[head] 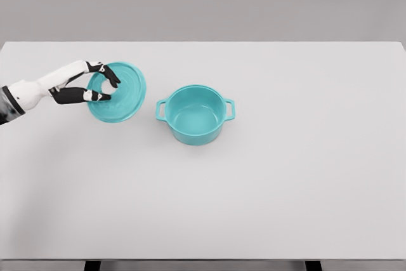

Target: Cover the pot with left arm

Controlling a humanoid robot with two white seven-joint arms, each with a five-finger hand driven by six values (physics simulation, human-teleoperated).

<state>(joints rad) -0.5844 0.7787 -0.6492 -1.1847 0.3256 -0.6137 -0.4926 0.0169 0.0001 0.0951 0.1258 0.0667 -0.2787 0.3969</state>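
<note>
- Head view, item one: a wide, pale grey, flat-topped counter filling most of the frame, with a plain grey wall behind it.
- Item two: a round teal cooking pot with two small loop handles, one on each side. It stands upright and uncovered near the counter's middle, its interior bare.
- Item three: a round teal pot lid with concentric ridges on its surface, positioned to the left of the pot and apart from it. It is tilted, its face turned toward the camera and its lower edge close to the counter.
- Item four: the left robot hand, white with black fingers, on a white arm entering from the left edge. Its fingers are closed around the pale knob at the lid's centre, gripping the lid.
</note>
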